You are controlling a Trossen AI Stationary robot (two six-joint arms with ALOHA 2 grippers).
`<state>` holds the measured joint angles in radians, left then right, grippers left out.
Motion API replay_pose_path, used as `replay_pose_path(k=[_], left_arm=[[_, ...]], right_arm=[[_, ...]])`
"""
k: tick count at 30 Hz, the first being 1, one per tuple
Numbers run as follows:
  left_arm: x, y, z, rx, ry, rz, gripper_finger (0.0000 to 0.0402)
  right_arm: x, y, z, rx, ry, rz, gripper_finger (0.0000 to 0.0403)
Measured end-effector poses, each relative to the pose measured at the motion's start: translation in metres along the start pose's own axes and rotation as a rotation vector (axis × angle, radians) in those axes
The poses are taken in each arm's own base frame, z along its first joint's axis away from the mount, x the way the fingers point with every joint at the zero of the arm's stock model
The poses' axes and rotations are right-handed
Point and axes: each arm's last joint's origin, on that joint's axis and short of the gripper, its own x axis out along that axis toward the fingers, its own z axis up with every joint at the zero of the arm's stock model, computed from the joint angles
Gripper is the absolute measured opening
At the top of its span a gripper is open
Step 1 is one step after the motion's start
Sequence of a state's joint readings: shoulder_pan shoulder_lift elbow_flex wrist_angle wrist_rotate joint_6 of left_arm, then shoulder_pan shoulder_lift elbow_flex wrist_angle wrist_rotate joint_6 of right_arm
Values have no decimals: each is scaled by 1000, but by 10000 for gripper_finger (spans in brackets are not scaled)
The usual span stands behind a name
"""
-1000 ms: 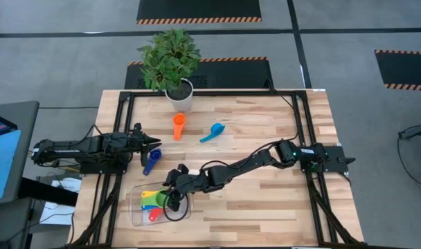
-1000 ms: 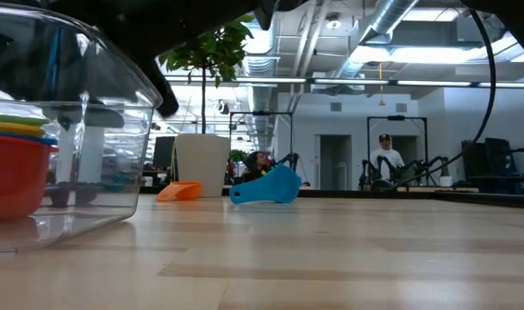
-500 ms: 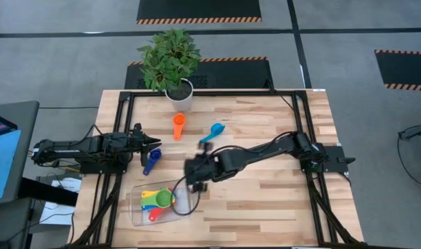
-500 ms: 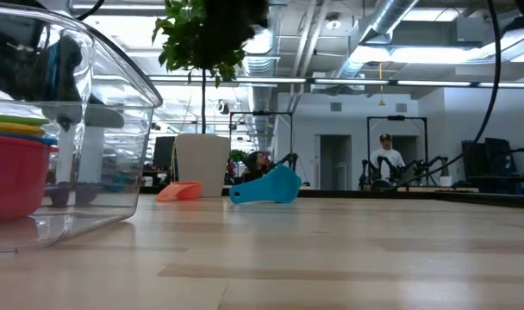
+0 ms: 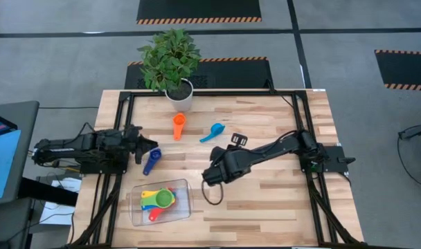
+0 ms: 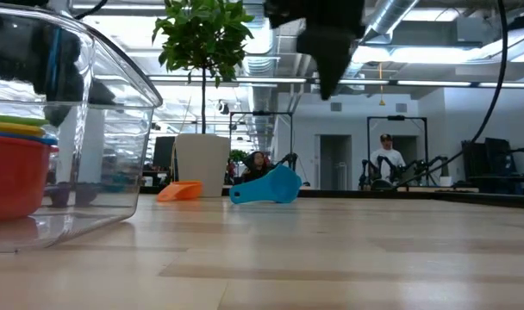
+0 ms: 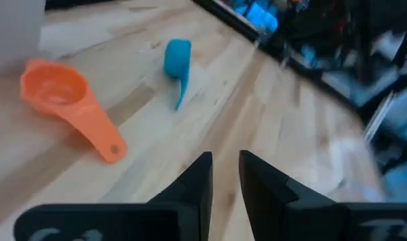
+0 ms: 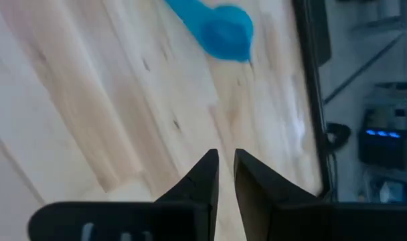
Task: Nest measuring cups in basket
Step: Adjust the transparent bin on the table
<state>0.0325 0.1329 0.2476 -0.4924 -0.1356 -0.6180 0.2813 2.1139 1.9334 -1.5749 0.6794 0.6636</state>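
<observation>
My right claw (image 5: 209, 174) hangs above the middle of the desk (image 5: 266, 200), between the basket (image 5: 183, 188) and the light blue cup (image 5: 212, 133). Its fingers (image 8: 203, 179) stand nearly together with a thin gap between them, and nothing is held.

My left claw (image 5: 140, 144) sits at the desk's left edge, just beside the dark blue cup (image 5: 150, 161). Its fingers (image 7: 198, 182) are likewise close-set with a narrow gap, grasping nothing.

The basket lies near the front left corner of the desk. Inside it: a yellow cup (image 5: 152, 194), a green cup (image 5: 164, 199) and a red cup (image 5: 154, 214), lying close together, partly overlapping.

Outside the basket: the orange cup (image 5: 178, 125) lies near the white plant pot (image 5: 181, 97), with the light blue cup to its right, apart from it. The dark blue cup lies between the orange cup and the basket.

A person (image 6: 384, 155) stands in the room beyond the desk.
</observation>
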Motion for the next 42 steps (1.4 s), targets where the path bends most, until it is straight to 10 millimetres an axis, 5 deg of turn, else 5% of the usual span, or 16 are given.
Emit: replay_pose_path(k=[7, 18, 23, 27, 34, 42], left_arm=[[-10, -8, -5, -149, 238, -80, 62], [-66, -42, 47, 40, 408, -167, 62], [-50, -40, 26, 88, 791, 39, 62], [-33, -56, 21, 93, 911, 53, 62], [-30, -97, 22, 156, 997, 59, 62], [-45, -127, -19, 236, 1054, 214, 62]], right_arm=[[16, 1, -23, -4, 52, -45, 69], [26, 4, -32, 70, 15, -20, 69], [27, 5, -30, 71, -13, -45, 69], [30, 1, -28, 69, -8, -58, 69], [37, -4, -23, 82, 1, -60, 69], [38, -3, -20, 87, -20, -45, 69]])
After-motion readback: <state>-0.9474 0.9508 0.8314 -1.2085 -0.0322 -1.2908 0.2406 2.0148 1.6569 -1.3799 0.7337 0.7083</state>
